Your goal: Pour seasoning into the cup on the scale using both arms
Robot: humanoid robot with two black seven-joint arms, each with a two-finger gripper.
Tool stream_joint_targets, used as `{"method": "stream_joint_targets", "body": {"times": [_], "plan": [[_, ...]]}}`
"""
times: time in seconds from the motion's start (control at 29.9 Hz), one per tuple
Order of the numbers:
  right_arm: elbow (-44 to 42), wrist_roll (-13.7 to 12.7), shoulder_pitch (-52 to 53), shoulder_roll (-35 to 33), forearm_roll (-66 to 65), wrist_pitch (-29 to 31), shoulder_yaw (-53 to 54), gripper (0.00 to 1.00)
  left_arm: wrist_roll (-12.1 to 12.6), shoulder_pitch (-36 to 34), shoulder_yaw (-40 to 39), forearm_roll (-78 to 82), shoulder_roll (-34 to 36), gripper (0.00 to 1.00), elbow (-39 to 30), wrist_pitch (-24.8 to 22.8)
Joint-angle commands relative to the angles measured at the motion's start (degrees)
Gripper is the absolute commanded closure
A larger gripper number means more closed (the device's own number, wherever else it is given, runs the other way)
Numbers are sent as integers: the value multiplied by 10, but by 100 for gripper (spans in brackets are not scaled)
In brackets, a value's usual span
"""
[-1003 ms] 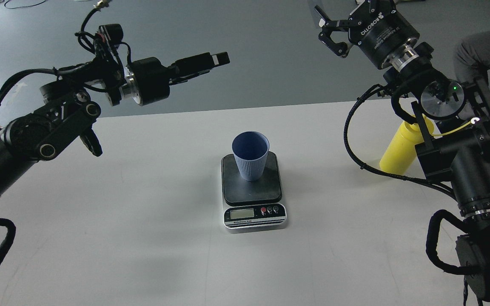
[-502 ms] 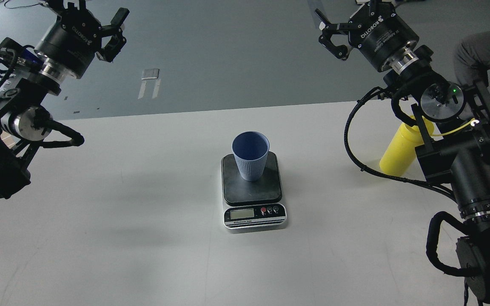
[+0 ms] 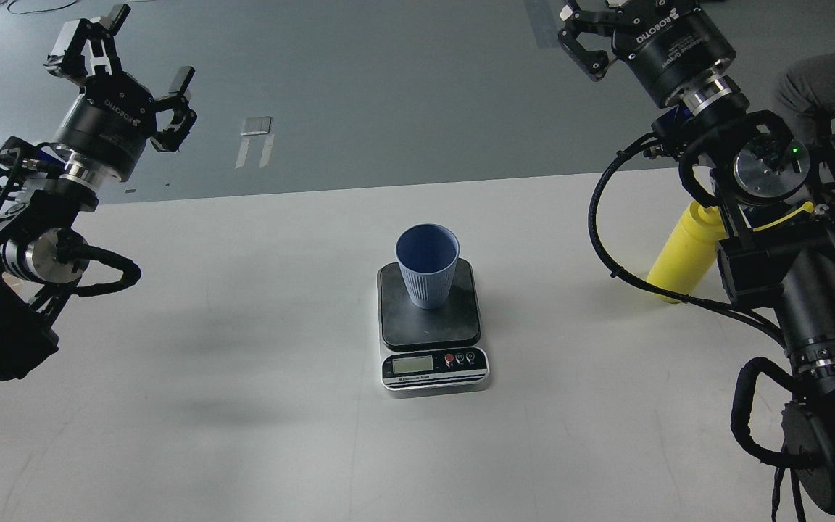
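The light blue ribbed cup (image 3: 427,267) stands upright on the black platform of the scale (image 3: 432,362) at the table's middle. The yellow seasoning bottle (image 3: 684,252) stands at the right of the table, its top hidden behind my right arm. My left gripper (image 3: 148,45) is open and empty, raised high at the far left, well away from the cup. My right gripper (image 3: 597,16) is open and empty, raised at the top right above and behind the bottle, its fingertips partly cut off by the top edge.
The white table (image 3: 243,348) ends at a back edge with grey floor beyond. A seated person's leg (image 3: 823,87) is at the far right. My right arm's links and cables (image 3: 787,290) crowd the right side by the bottle.
My left arm swung from pointing right over the table to the far left with its gripper raised and open. My right gripper rose and shifted right. Cup, scale and bottle have not moved.
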Motion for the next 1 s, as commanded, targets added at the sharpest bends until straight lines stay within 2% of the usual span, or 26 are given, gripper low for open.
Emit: {"method": "stream_joint_targets", "body": {"times": [0.0,0.2,0.54,0.8,0.97], "plan": [[27,-2,-13,-56,72,-7,-7,0,0,0,0,0,2,2,0,0],[81,-12,-84,-152,134,-40,-28,0,0,-1,0,0,3,2,0,1],[230,-24,-275,-304,232,-45,19,0,0,-1,2,1,2,2,2,2],[338,-33,-475,-308,247,-40,123,0,0,-2,6,1,1,2,2,2],[366,-33,-582,-241,247,-36,148,0,0,-2,11,3,3,2,2,2]]}}
